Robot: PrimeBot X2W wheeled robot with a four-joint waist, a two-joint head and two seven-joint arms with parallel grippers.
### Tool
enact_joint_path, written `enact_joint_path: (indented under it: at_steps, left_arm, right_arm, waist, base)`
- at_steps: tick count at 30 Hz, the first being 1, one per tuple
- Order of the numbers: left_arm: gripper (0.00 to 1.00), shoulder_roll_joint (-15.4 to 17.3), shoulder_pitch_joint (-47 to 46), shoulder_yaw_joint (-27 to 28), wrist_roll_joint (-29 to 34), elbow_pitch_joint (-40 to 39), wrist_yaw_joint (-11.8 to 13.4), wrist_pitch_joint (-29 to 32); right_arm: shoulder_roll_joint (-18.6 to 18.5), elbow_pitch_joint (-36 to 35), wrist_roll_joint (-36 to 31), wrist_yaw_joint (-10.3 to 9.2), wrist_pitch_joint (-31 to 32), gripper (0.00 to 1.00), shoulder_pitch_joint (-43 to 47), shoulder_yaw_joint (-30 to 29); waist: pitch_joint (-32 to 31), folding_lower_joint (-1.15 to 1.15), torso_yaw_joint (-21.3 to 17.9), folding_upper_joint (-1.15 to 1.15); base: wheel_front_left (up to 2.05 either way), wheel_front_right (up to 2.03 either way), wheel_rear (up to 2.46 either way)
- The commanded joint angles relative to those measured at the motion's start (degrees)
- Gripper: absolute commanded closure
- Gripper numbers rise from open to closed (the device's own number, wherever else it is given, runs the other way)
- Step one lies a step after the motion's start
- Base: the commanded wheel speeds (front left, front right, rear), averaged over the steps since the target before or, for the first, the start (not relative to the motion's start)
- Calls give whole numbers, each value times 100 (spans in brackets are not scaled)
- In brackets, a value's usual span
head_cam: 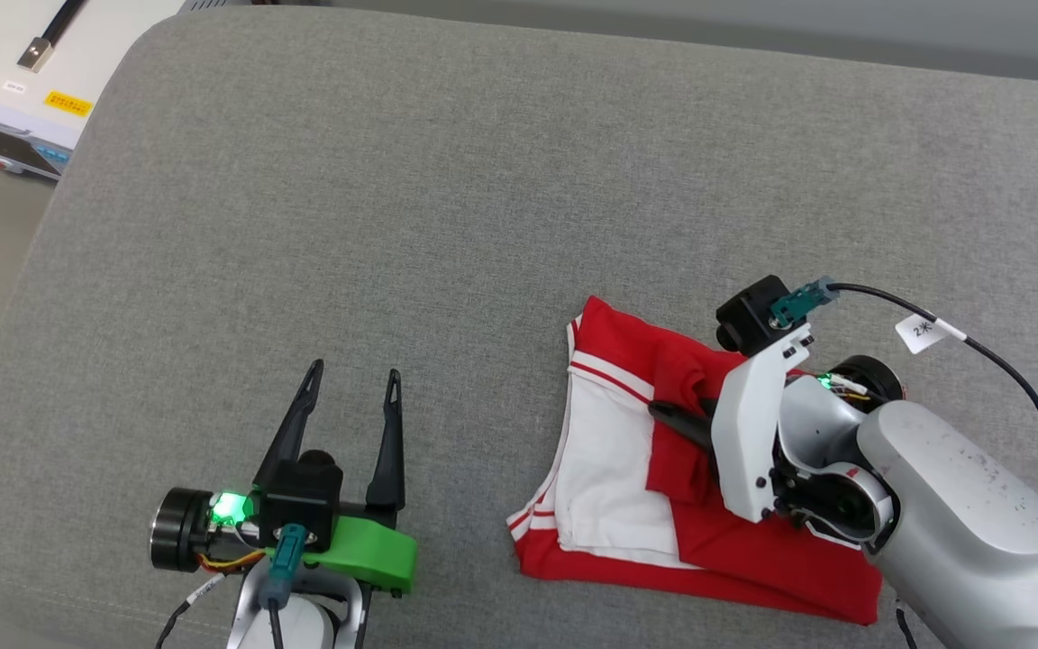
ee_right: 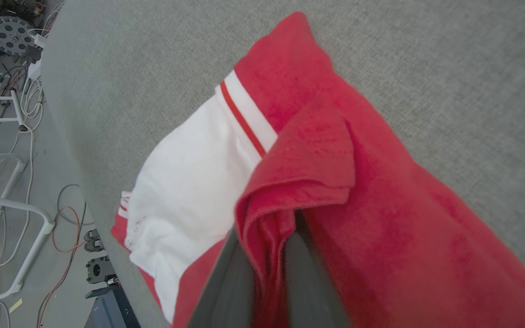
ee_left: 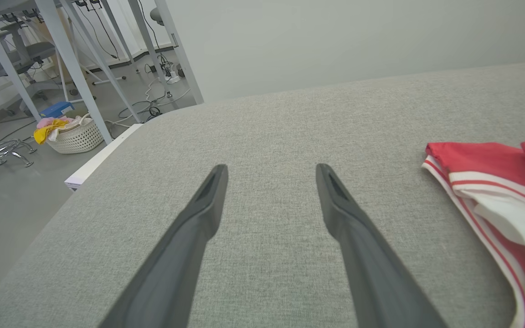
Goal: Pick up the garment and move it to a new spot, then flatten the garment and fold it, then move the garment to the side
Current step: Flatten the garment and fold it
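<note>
Left pincer [head_cam: 352, 383], right pincer [head_cam: 663, 413], one garment [head_cam: 609, 460].

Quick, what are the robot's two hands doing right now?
Left gripper: open, holding nothing.
Right gripper: shut on a fold of the garment.

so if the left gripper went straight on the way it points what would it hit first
The way looks free: ahead of the left gripper lies only the grey woven cushion surface. The red-and-white soft cloth T-shirt sits off to its right. Depth is unclear.

garment [head_cam: 609, 469] on cushion [head_cam: 483, 180], right of left gripper [head_cam: 353, 371]
</note>
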Motion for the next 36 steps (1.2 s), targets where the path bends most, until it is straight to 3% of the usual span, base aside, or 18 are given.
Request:
enact_joint_path:
  at_steps: [1, 5, 10, 14, 18, 27, 36]
  left_arm:
    - [0, -32, -101, -1, 57, 13, -11, -33]
    - [0, -10, -43, 13, 69, 40, 5, -33]
    - [0, 59, 58, 64, 69, 49, 21, -33]
    - [0, 120, 139, 89, 72, 19, 17, -33]
    - [0, 166, 202, 109, 72, -4, 21, -33]
    - [0, 232, 357, 147, 60, -78, 43, -33]
    - [0, 257, 538, 167, 54, -156, 92, -33]
  right_arm:
    - [-1, 55, -6, -2, -107, 0, -92, 63]
    - [-227, -128, -154, -2, -655, 0, -153, 281]
    - [-650, -574, -314, -2, -1465, 0, 27, 146]
    - [-863, -793, -663, -2, -2081, 0, 276, -311]
    - [-830, -828, -1421, -2, -2823, 0, 618, -1047]
    - [-64, -897, -3150, -2, -4182, 0, 1741, -2840]
    - [840, -1464, -3913, -2, -4564, 0, 2837, -3890]
  waist:
    - [-21, -1, -14, 0]
    - [-131, -1, -90, 0]
    - [-353, -1, -280, 0]
    - [-513, -1, -460, 0]
    - [-645, -1, -623, 0]
    - [-868, -1, -888, 0]
    - [-1037, -1, -1028, 0]
  base:
    - [0, 0, 0]
    - [0, 0, 0]
    - [0, 0, 0]
    - [0, 0, 0]
    - [0, 0, 0]
    - [0, 0, 0]
    - [0, 0, 0]
